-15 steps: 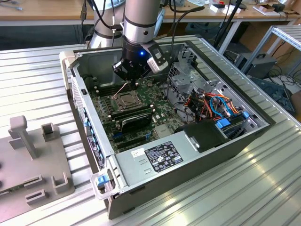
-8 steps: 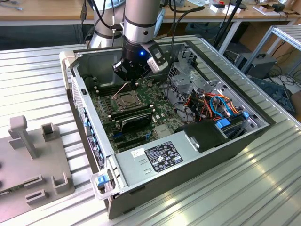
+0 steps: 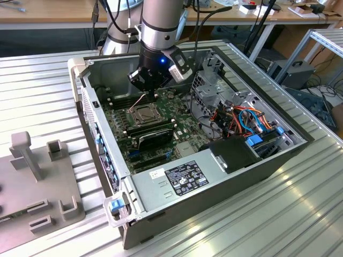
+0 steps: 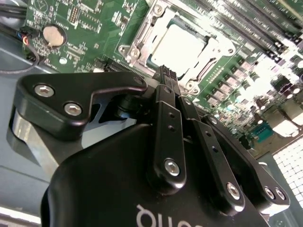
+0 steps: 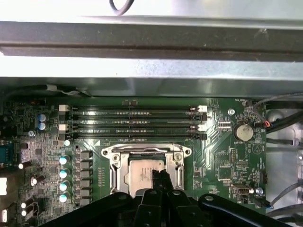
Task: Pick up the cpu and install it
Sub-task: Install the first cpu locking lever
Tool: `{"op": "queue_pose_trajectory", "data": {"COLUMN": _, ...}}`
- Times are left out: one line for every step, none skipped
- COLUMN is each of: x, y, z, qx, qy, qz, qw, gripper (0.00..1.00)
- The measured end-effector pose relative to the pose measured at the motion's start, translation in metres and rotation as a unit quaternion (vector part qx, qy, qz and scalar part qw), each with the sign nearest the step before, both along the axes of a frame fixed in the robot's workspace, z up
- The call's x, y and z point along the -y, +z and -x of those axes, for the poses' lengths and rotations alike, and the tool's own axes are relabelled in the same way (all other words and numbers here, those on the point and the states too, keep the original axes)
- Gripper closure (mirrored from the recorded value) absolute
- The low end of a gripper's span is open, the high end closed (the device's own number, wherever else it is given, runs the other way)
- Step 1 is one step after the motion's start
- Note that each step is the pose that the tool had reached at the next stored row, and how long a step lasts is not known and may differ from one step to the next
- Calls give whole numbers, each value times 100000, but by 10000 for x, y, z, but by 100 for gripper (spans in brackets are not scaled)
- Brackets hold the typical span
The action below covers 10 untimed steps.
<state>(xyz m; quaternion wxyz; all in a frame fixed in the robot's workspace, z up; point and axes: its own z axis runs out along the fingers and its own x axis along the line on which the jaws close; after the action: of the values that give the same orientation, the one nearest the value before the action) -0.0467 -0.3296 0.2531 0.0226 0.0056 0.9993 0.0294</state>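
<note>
The cpu (image 5: 141, 171) (image 4: 182, 43), a flat square with a dull silver top, lies inside the metal-framed socket (image 5: 118, 163) (image 4: 135, 45) on the green motherboard (image 5: 222, 165) (image 3: 120, 115). My gripper (image 5: 159, 178) (image 4: 166, 75) (image 3: 147, 95) hangs just above the socket, its tips over one edge of the cpu. The two black fingers are pressed together with nothing between them. In the exterior view the arm reaches down into the open computer case (image 3: 107, 160), and the socket (image 3: 143, 113) sits right under the gripper.
Memory slots (image 5: 132, 123) run beside the socket, and a coin battery (image 5: 244, 131) sits further off. A black oblong part (image 3: 153, 138), a power supply (image 3: 182, 179), a drive cage (image 3: 214, 85) and coloured cables (image 3: 246, 120) crowd the case. A grey fixture (image 3: 37, 176) stands at the exterior view's left.
</note>
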Motion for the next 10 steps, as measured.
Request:
{"op": "queue_pose_trajectory", "data": {"x": 0, "y": 0, "z": 0, "qx": -2, "qy": 1, "qz": -604, "qw": 99998, "gripper": 89}}
{"op": "queue_pose_trajectory", "data": {"x": 0, "y": 0, "z": 0, "qx": 1, "qy": 1, "qz": -1268, "qw": 99992, "gripper": 89}}
{"op": "queue_pose_trajectory", "data": {"x": 0, "y": 0, "z": 1, "qx": 3, "qy": 0, "qz": -1791, "qw": 99984, "gripper": 89}}
{"op": "queue_pose_trajectory", "data": {"x": 0, "y": 0, "z": 4, "qx": 9, "qy": -3, "qz": -2191, "qw": 99976, "gripper": 89}}
{"op": "queue_pose_trajectory", "data": {"x": 0, "y": 0, "z": 14, "qx": 22, "qy": -12, "qz": -2467, "qw": 99970, "gripper": 89}}
{"op": "queue_pose_trajectory", "data": {"x": 0, "y": -2, "z": 45, "qx": 55, "qy": 1, "qz": -2543, "qw": 99968, "gripper": 89}}
{"op": "queue_pose_trajectory", "data": {"x": 0, "y": -3, "z": 61, "qx": 63, "qy": 5, "qz": -2571, "qw": 99967, "gripper": 89}}
{"op": "queue_pose_trajectory", "data": {"x": 0, "y": -4, "z": 78, "qx": 67, "qy": 0, "qz": -2608, "qw": 99966, "gripper": 89}}
{"op": "queue_pose_trajectory", "data": {"x": -1, "y": -12, "z": 96, "qx": 100, "qy": -4, "qz": -2730, "qw": 99963, "gripper": 89}}
{"op": "queue_pose_trajectory", "data": {"x": 0, "y": -20, "z": 101, "qx": 96, "qy": -4, "qz": -2759, "qw": 99962, "gripper": 89}}
